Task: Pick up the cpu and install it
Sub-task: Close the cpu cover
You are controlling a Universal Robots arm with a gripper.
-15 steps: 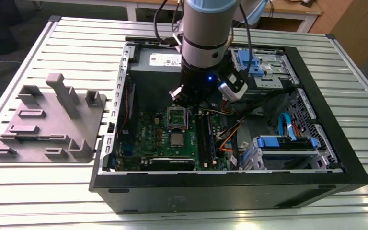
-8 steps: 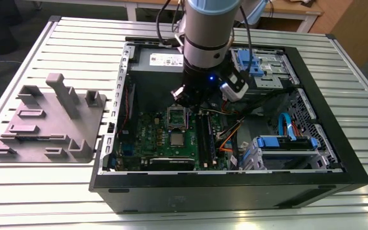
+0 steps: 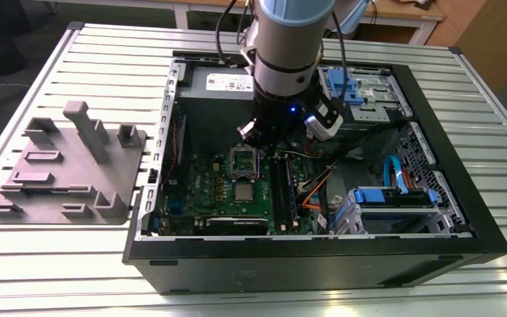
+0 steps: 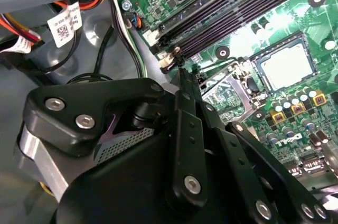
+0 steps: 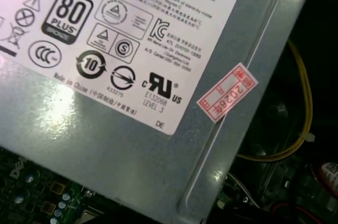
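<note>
The cpu (image 3: 243, 191) lies flat in its socket on the green motherboard (image 3: 202, 178), just at six o'clock of the upright metal socket frame (image 3: 242, 160) in the exterior view; in the second wrist view we see it (image 4: 289, 64) again, seated and apart from the gripper (image 4: 179, 68). The pincer is shut, though the arm's body hides its tips in the exterior view, and dark linkages crowd the second wrist view. The gripper (image 3: 267, 140) hangs above the frame, holding nothing we can make out. Memory slots (image 3: 284, 178) stand at three o'clock of the socket, orange cables (image 3: 317, 188) beyond. The labelled power supply (image 5: 132, 76) sits close by. The grey fixture plate (image 3: 64, 168) lies well outside the case (image 3: 324, 264).
</note>
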